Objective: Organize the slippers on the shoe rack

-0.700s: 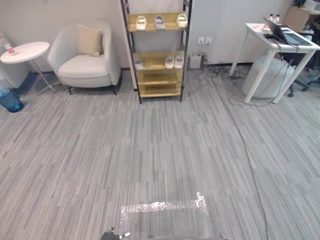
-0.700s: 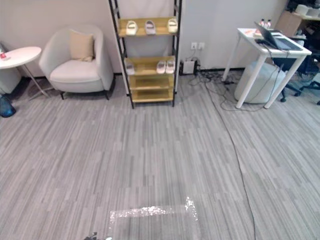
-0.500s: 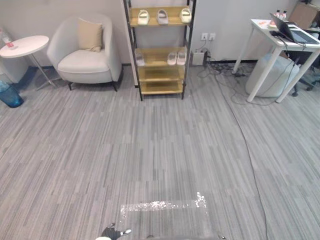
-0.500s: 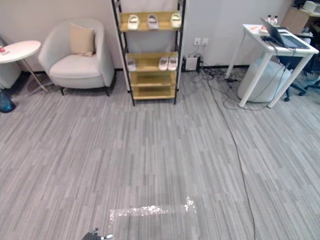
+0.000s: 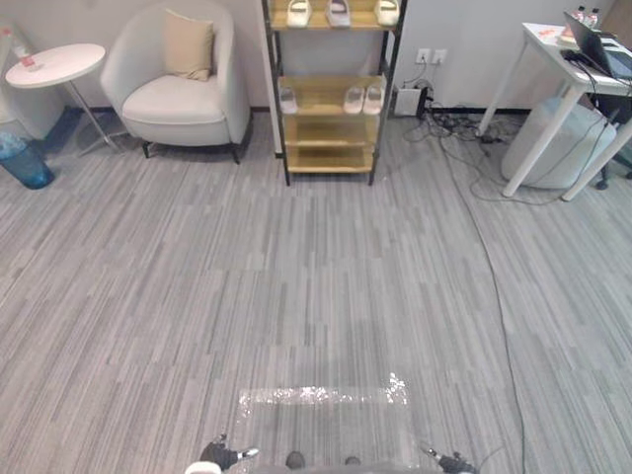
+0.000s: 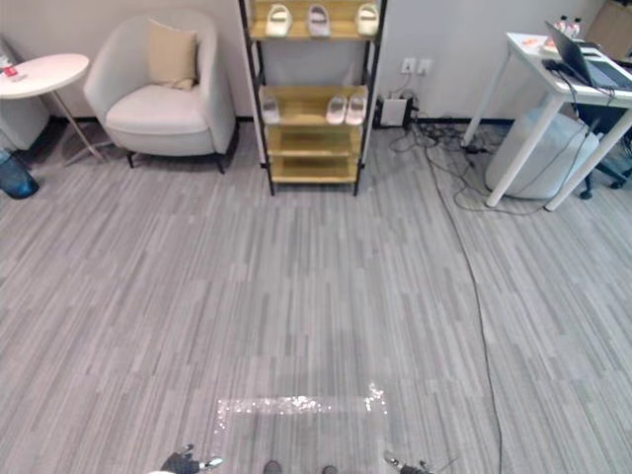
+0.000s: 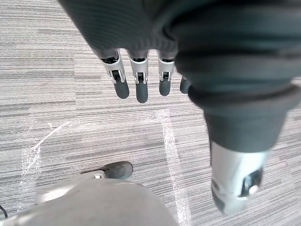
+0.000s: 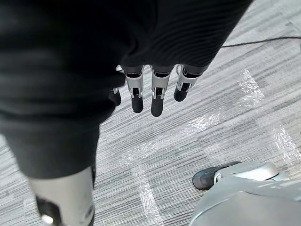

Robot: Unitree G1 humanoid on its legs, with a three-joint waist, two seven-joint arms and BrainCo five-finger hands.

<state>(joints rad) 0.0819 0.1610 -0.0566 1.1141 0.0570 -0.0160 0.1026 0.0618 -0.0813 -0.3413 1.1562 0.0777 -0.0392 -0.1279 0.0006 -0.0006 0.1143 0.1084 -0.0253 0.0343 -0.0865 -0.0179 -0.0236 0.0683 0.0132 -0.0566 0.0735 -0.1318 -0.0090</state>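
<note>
The wooden shoe rack (image 5: 331,118) with a black frame stands against the far wall. Three pale slippers lie on its top shelf (image 5: 339,12). One slipper (image 5: 287,99) lies at the left of the second shelf and a pair (image 5: 363,98) at its right. The two lower shelves look bare. My left hand (image 7: 140,82) hangs over the carpet, fingers straight, holding nothing. My right hand (image 8: 157,94) hangs the same way, empty. Both hands are far from the rack, at the near edge of the eye views, left hand (image 5: 222,455) and right hand (image 5: 452,462).
A white armchair (image 5: 183,84) with a cushion stands left of the rack, with a round side table (image 5: 54,64) and a blue bin (image 5: 22,163) further left. A white desk (image 5: 583,59) stands at the right. Cables (image 5: 494,247) run across the carpet. Shiny tape (image 5: 321,395) marks the floor near me.
The whole picture has shifted, so the camera has moved: the rack now sits higher and further right. My right hand's fingertips now show at the bottom edge. The slippers have not moved.
</note>
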